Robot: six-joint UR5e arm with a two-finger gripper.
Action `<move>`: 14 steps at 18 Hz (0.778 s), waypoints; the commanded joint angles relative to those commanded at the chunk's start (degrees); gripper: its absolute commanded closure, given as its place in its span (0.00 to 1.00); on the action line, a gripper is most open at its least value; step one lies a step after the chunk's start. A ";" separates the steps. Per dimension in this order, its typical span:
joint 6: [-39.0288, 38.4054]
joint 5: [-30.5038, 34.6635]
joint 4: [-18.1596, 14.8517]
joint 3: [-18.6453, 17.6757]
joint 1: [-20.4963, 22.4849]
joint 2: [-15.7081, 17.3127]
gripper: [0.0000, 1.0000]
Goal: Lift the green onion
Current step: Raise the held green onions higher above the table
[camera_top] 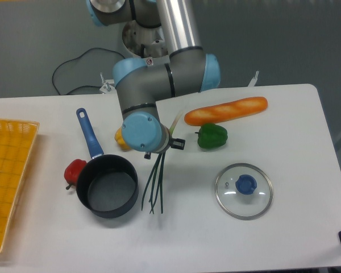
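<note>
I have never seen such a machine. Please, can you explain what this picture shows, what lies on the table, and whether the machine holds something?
The picture comes from one fixed camera that looks down at a white table from the front. The grey and blue machine is a robot arm; its jaws, the gripper, sit under its round blue end and are mostly hidden, so I cannot tell if they are open or shut.

The green onion runs from under the arm toward the camera, fanned out beside a black pot with a blue handle. The arm seems to have it, though I cannot confirm this. Left of the pot is a red pepper. On the right lie a bread loaf, a green pepper and a glass lid. A yellow basket sits at the far left edge.
</note>
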 joint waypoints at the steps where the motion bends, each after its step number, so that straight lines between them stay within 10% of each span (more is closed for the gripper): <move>1: 1.93 -0.09 0.27 0.62 -0.09 0.18 1.00; 14: 14.26 1.84 2.82 2.12 -1.32 1.23 1.00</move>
